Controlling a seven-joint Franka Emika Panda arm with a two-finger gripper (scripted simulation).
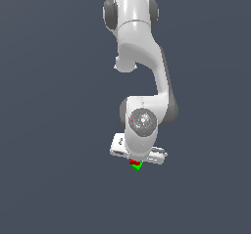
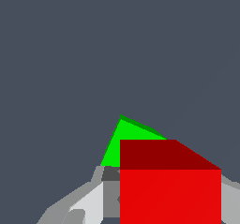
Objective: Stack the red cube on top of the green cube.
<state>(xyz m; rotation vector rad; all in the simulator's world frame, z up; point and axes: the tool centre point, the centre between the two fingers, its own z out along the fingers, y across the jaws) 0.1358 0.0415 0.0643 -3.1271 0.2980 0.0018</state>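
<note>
The red cube [image 2: 170, 195] sits between my gripper's fingers [image 2: 89, 204] in the wrist view, with the pads against its sides. The green cube [image 2: 126, 138] shows just beyond it, mostly covered by the red one. In the exterior view my gripper [image 1: 135, 160] hangs under the white hand [image 1: 138, 150], shut on the red cube [image 1: 133, 161]. Only a small corner of the green cube [image 1: 137, 167] peeks out directly below the red one. I cannot tell whether the two cubes touch.
The white arm [image 1: 139, 57] reaches down the middle of the exterior view. A plain dark grey surface [image 1: 49, 130] lies all around the cubes.
</note>
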